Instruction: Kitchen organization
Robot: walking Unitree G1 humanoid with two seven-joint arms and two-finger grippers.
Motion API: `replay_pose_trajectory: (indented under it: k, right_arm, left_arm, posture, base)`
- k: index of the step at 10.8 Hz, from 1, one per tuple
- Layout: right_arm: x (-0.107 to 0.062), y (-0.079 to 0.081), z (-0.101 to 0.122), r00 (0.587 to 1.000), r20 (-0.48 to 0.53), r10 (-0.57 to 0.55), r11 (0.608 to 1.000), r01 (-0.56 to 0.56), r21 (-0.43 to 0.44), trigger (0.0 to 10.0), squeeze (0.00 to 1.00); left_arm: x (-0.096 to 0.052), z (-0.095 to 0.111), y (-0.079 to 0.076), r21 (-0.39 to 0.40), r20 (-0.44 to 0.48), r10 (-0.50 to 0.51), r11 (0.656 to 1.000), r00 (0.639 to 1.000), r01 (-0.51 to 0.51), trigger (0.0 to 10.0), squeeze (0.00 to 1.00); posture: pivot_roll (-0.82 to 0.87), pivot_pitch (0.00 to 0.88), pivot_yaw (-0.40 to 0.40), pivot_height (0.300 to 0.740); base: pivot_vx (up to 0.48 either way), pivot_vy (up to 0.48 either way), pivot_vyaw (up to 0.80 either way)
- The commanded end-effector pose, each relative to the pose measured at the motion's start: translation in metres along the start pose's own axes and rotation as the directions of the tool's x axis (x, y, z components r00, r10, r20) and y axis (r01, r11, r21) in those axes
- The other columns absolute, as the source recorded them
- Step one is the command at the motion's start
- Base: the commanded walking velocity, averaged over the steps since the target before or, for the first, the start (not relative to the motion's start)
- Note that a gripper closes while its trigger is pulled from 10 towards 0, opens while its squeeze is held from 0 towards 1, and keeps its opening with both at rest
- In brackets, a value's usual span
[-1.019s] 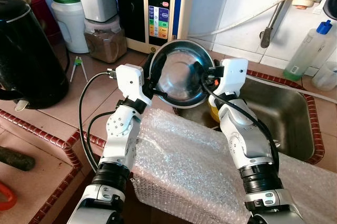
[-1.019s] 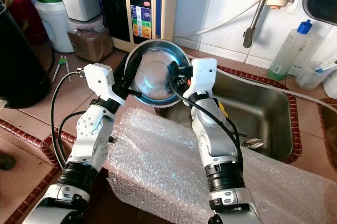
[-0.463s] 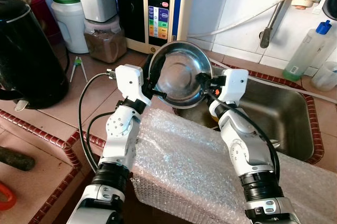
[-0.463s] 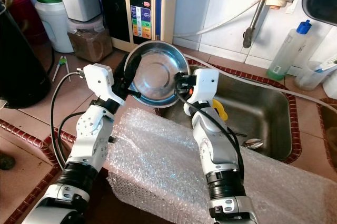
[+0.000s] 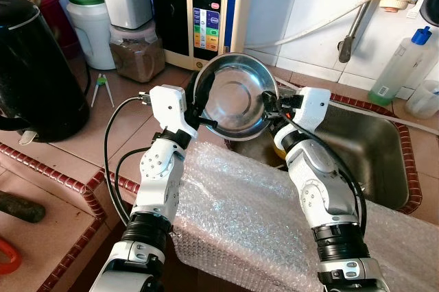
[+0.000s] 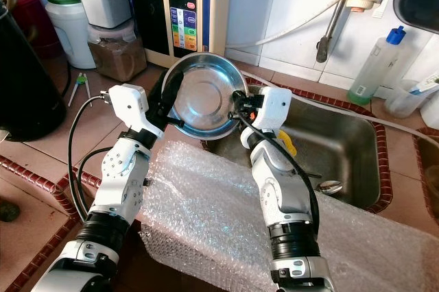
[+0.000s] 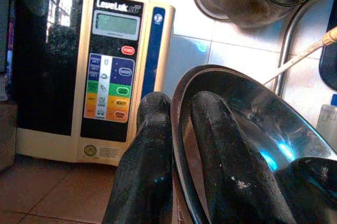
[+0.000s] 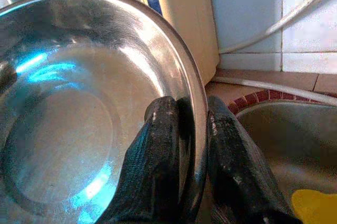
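Tilting more upright than a second ago: steel bowl (image 5: pixel 235 96), rim pinched by left gripper (image 5: pixel 199 115) and right gripper (image 5: pixel 268 108) beside sink (image 5: pixel 374 155); transfer proceeding.

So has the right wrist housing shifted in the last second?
Yes. The right end effector stays clamped on the steel bowl, but its white wrist housing swung right, further over the sink.
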State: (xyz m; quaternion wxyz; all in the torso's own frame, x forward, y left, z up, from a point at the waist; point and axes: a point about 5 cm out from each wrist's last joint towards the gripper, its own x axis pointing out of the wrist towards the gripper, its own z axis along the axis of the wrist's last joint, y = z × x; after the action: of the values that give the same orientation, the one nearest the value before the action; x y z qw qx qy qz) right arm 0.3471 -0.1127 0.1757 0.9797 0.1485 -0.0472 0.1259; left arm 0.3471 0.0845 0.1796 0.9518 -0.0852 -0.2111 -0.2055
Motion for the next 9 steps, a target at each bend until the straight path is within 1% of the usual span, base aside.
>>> replay_pose_trajectory:
  k: [1, 3, 6, 7, 8, 9]
  right_arm:
    - [-0.001, -0.013, -0.004, 0.998, -0.045, -0.054, 0.998, 0.054, -0.016, 0.0, 0.0]
    - [-0.002, -0.013, -0.011, 0.994, -0.1, -0.035, 0.999, 0.035, -0.011, 0.0, 0.0]
    - [-0.007, -0.01, -0.026, 0.977, -0.213, 0.019, 1.0, -0.021, -0.005, 0.0, 0.0]
    - [-0.008, -0.01, -0.029, 0.973, -0.231, 0.021, 1.0, -0.024, -0.01, 0.0, 0.0]
    - [-0.008, -0.011, -0.029, 0.973, -0.231, 0.016, 1.0, -0.02, -0.014, 0.0, 0.0]
    - [-0.007, -0.012, -0.028, 0.974, -0.226, 0.005, 1.0, -0.01, -0.019, 0.0, 0.0]
  left_arm:
    - [0.009, 0.011, -0.007, 0.016, 0.048, -0.045, 0.999, 0.998, 0.045, 0.0, 0.0]
    - [0.009, 0.01, -0.009, 0.013, 0.046, -0.063, 0.998, 0.997, 0.063, 0.0, 0.0]
    - [0.009, 0.009, -0.012, 0.006, 0.043, -0.085, 0.996, 0.995, 0.085, 0.0, 0.0]
    - [0.008, 0.009, -0.013, 0.0, 0.037, -0.097, 0.995, 0.995, 0.097, 0.0, 0.0]
    - [0.008, 0.008, -0.014, -0.012, 0.035, -0.11, 0.994, 0.993, 0.111, 0.0, 1.0]
    - [0.007, 0.008, -0.016, -0.021, 0.033, -0.135, 0.99, 0.99, 0.136, 6.5, 1.0]
  posture:
    - [-0.01, 0.0, -0.026, 0.74]
    - [-0.01, 0.0, -0.025, 0.74]
    - [-0.01, 0.0, -0.023, 0.74]
    - [0.0, 0.0, -0.023, 0.74]
    - [0.0, 0.0, -0.02, 0.74]
    - [0.0, 0.0, -0.019, 0.74]
  base:
    - [0.0, 0.0, 0.0]
    - [0.0, 0.0, 0.0]
    - [0.0, 0.0, 0.0]
    - [0.0, 0.0, 0.0]
    - [0.0, 0.0, 0.0]
    - [0.0, 0.0, 0.0]
